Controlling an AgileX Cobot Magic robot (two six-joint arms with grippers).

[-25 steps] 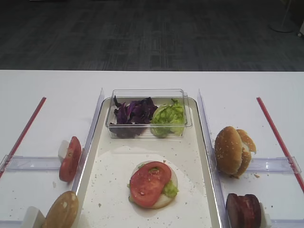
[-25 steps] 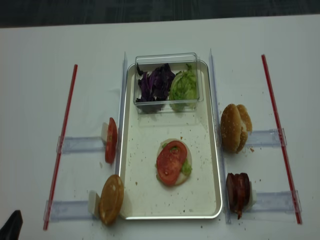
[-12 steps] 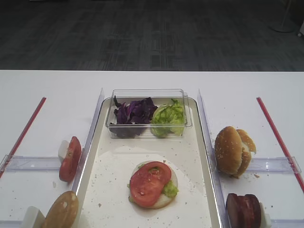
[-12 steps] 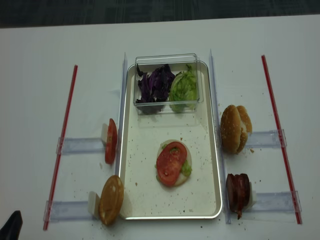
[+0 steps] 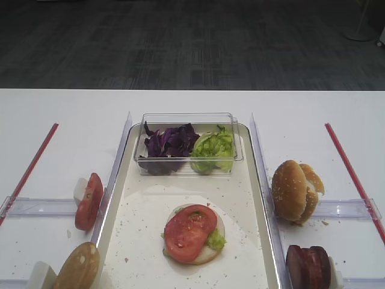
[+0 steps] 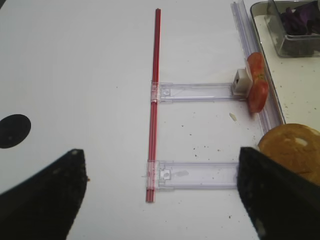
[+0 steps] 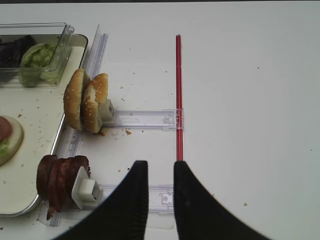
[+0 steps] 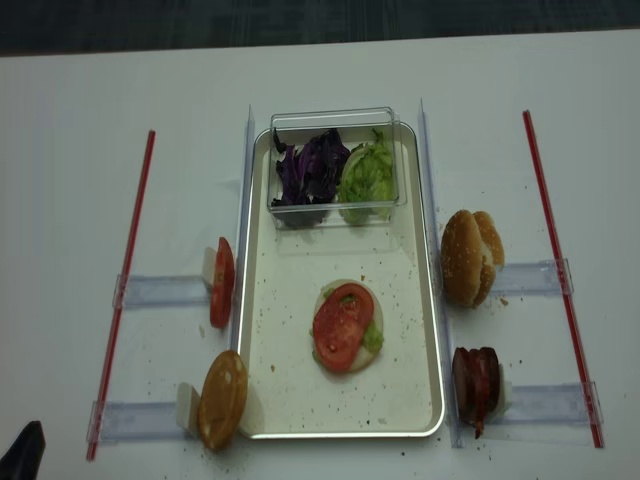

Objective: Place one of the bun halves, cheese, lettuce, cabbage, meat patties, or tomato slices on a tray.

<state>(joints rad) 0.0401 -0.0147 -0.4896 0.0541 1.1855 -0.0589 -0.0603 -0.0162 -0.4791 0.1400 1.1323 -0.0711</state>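
On the silvery tray (image 5: 144, 208) lies a bun half with lettuce and one of the tomato slices (image 5: 189, 232) on top. Cabbage (image 5: 168, 143) and more lettuce (image 5: 212, 149) fill the clear tub at the tray's far end. Left of the tray, tomato slices (image 6: 257, 89) and a bun half (image 6: 292, 150) stand on edge in clear racks. To its right stand bun halves (image 7: 85, 102) and meat patties (image 7: 60, 180). My left gripper (image 6: 160, 160) is open and empty, well left of that bun. My right gripper (image 7: 160, 165) is partly open and empty, right of the patties. No cheese shows.
Two red strips (image 8: 125, 290) (image 8: 560, 270) run along the white table outside the racks. Clear plastic rails (image 8: 425, 200) border both long sides of the tray. A black round mark (image 6: 14, 131) sits on the table at the left. Crumbs speckle the tray and table.
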